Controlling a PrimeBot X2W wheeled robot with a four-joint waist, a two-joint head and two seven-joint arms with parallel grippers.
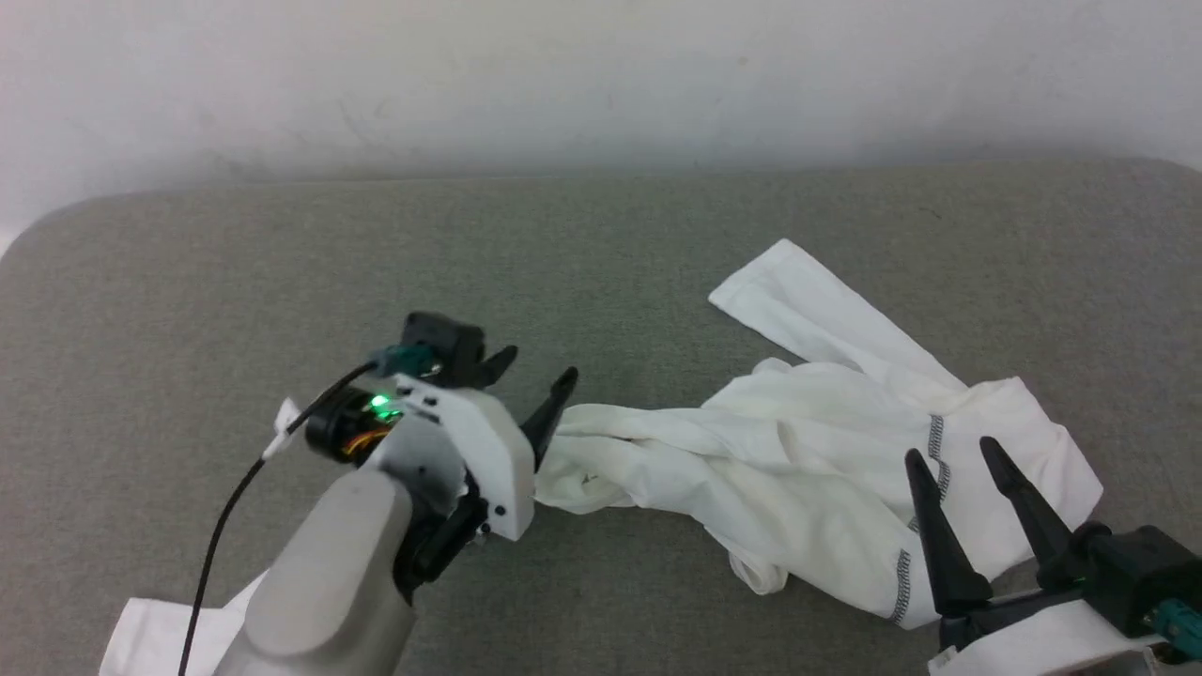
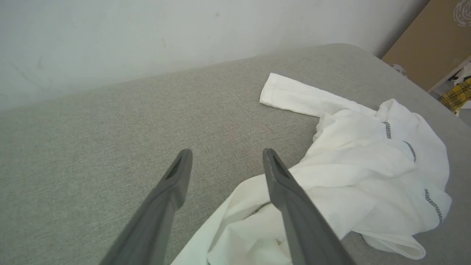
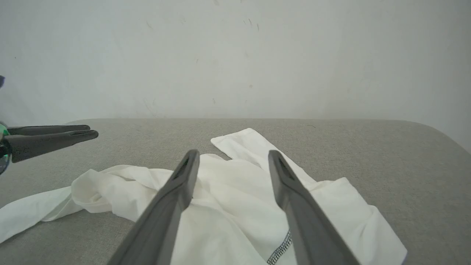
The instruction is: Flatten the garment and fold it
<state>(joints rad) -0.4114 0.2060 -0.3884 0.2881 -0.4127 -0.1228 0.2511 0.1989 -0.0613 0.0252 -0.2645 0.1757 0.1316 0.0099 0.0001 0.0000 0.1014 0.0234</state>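
The garment (image 1: 808, 441) is a white shirt lying crumpled on the grey padded surface (image 1: 282, 272), right of centre, with one sleeve (image 1: 798, 300) stretched out toward the back. Grey zigzag seams show near its right edge. My left gripper (image 1: 540, 366) is open and hovers at the garment's left end, with one finger (image 2: 294, 206) over the cloth (image 2: 368, 165). My right gripper (image 1: 950, 451) is open above the garment's near right part (image 3: 228, 198), holding nothing. The left gripper (image 3: 92, 131) also appears at the left of the right wrist view. A white strip of cloth (image 1: 141, 634) lies beside my left forearm.
A pale wall (image 1: 601, 84) runs behind the surface, whose far corners are rounded. Bare grey padding lies to the left and behind the garment. A brown board (image 2: 434, 40) and a yellow checked item (image 2: 458, 95) stand beyond the surface's right end. A black cable (image 1: 221, 526) hangs along my left arm.
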